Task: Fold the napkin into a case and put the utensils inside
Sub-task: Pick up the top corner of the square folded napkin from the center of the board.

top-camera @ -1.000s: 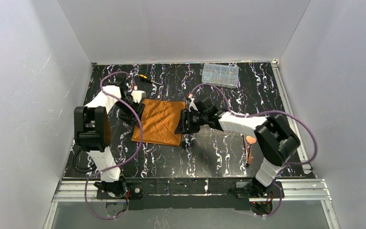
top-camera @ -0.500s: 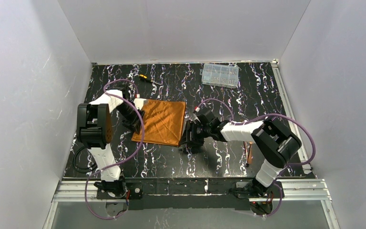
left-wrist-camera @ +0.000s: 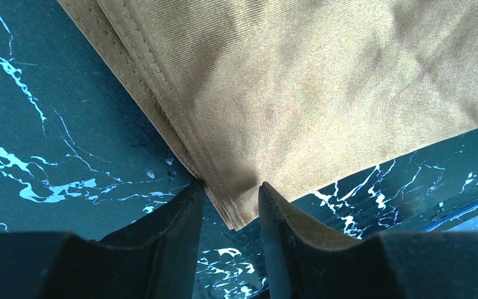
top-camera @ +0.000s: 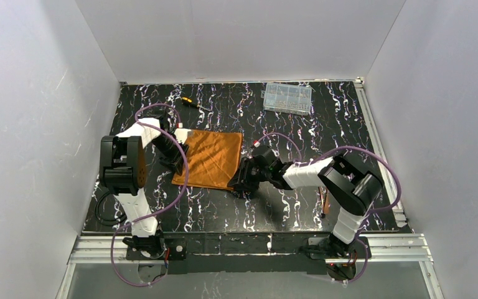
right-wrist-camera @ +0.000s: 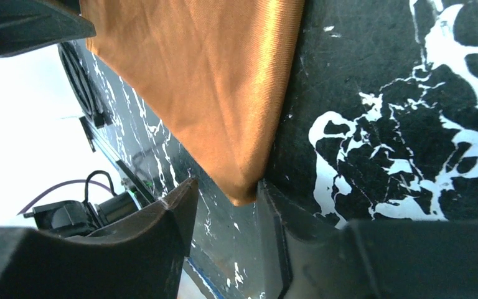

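Where the cutlery waits: slim copper-coloured metal utensils lie nearest us on the black, white-veined table, close by the right arm and well apart from the rust-orange soft cloth napkin; none of them is in the napkin yet.
Right gripper: its fingers stand parted astride the napkin's near-right corner and grip nothing; the corner tip lies flat between them, just touching one finger.
Left gripper: fingers likewise parted, one on each side of a hemmed, two-layer corner on the napkin's left side; we see no pinch.
Napkin: flat mid-table between our two arms, folded at least once; it looks somewhat longer near to far, slightly tilted.
Coming move, as we judge it: each pair of fingers closes on the corner lying inside it, then both lift together; each arm has its own side's corner.
Far edge: yellow-and-black handled screwdriver and clear plastic compartment box, both well apart from the napkin.
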Action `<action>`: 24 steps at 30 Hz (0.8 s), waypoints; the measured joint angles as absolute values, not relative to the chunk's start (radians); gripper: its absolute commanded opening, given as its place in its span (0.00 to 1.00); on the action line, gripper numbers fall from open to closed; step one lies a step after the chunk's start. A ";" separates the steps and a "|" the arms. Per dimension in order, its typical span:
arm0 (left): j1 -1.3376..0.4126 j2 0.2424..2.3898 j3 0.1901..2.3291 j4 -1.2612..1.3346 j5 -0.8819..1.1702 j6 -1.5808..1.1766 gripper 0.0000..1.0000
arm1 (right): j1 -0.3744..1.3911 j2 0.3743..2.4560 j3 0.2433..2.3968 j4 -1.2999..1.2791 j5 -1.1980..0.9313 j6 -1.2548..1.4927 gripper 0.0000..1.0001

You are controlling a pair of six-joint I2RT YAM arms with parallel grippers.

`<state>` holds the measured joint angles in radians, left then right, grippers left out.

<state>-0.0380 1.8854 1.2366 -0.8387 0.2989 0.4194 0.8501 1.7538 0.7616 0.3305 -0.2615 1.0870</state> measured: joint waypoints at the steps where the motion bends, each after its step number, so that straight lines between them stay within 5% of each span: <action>1: -0.038 1.885 1.236 -0.839 0.299 0.419 0.36 | 0.852 1.757 0.761 0.334 -0.258 1.093 0.41; 5: -0.038 1.884 1.234 -0.837 0.299 0.422 0.36 | 0.858 1.765 0.762 0.329 -0.224 1.105 0.22; 12: -0.038 1.871 1.221 -0.826 0.298 0.430 0.35 | 0.859 1.765 0.763 0.297 -0.192 1.100 0.03; 24: -0.048 1.853 1.218 -0.837 0.313 0.432 0.36 | 0.846 1.702 0.757 0.179 -0.157 1.037 0.01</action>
